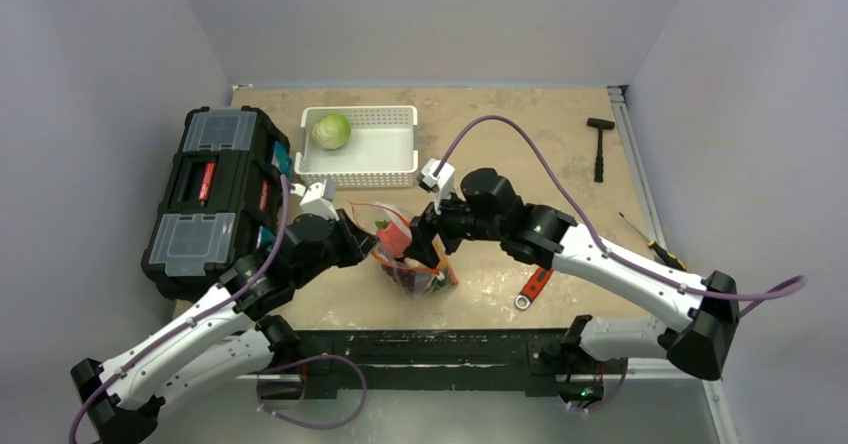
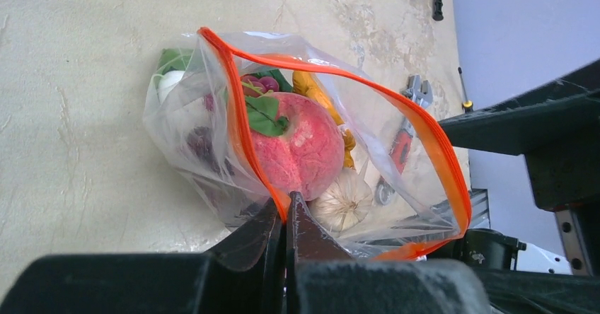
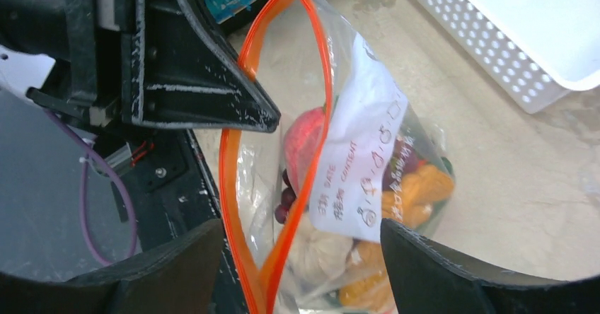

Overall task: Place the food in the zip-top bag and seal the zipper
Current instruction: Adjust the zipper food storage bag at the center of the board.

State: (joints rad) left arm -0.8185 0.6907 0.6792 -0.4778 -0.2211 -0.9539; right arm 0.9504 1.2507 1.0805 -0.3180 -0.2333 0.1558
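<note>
Zip-top bag (image 1: 410,264) is slumping mid-frame on the table (image 1: 560,164), thin and floppy, probably slippery, sagging under a light load. Left gripper (image 2: 286,218) is pinching the rim; right gripper (image 3: 303,229) is standing spread wide around the mouth, gripping nothing. Pink peach (image 2: 301,151) and other food (image 2: 343,199) are lying inside. Zipper (image 2: 235,119) is gaping open. Its stiffer strip looks the surest hold.

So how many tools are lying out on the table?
3: a black hammer at the far right, a screwdriver by the right edge, and a red-handled wrench toward the front right. The closed toolbox may hide more.
</note>
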